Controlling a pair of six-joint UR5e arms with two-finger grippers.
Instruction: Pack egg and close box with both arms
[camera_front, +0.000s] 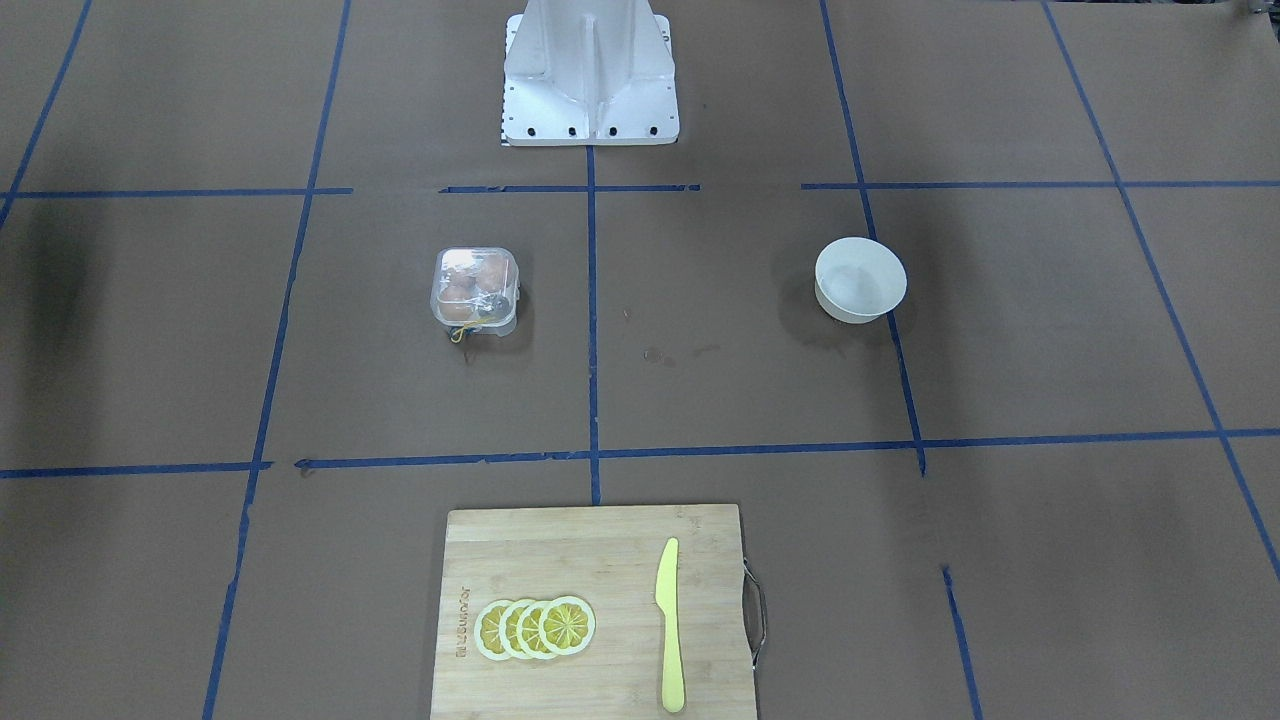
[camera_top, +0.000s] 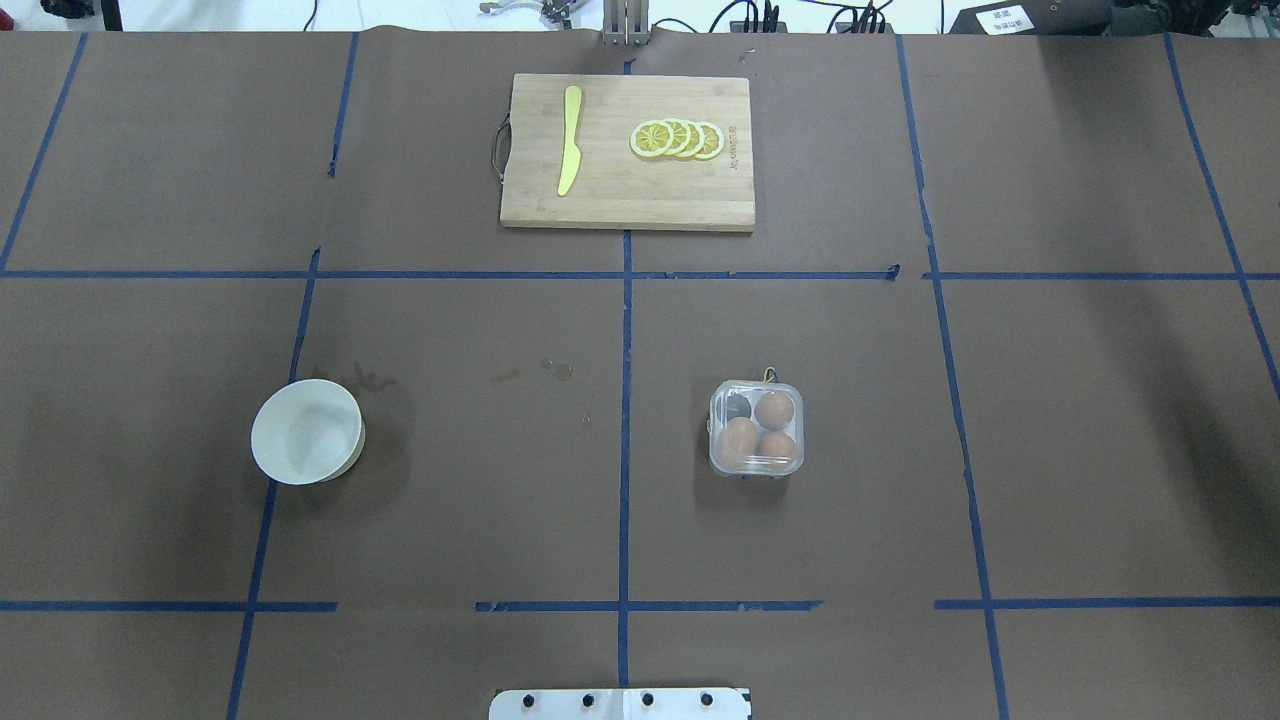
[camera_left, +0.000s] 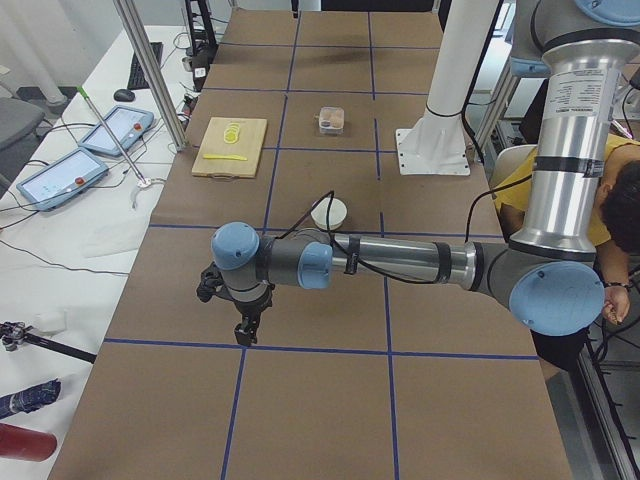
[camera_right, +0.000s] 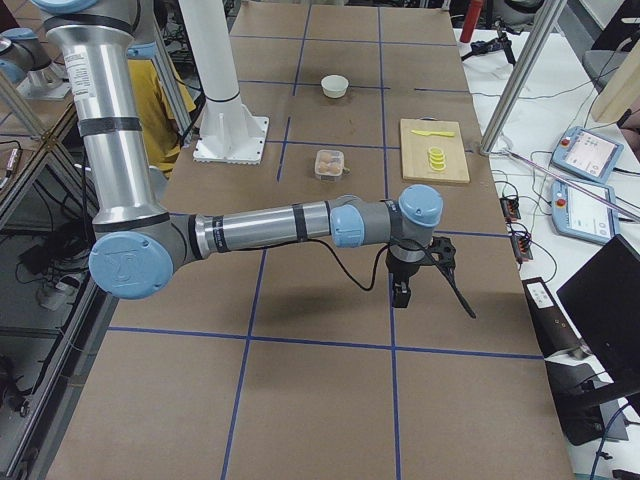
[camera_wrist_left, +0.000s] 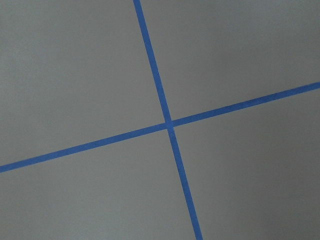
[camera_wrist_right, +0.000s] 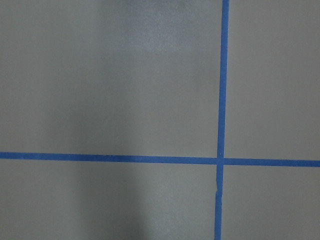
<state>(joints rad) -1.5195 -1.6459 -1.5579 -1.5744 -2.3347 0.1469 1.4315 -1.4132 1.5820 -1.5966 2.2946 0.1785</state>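
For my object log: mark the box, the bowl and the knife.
box (camera_top: 714, 430): overhead exterior, left wall.
bowl (camera_top: 300, 430): overhead exterior, bare inside.
knife (camera_top: 570, 140): overhead exterior, mid-length.

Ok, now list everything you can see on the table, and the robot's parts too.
Box: one, clear, lid looks shut, robot's right.
Eggs: three, brown, inside the box.
Bowl: one, white, robot's left.
Cutting board: one, wooden, far edge.
Lemon slices: four, yellow, overlapping on the board.
Knife: one, yellow, on the board.
Pedestal: one, white, near edge.
Left arm: one, silver, left end; left tool black, pointing down.
Right arm: one, silver, right end; right tool black, pointing down.
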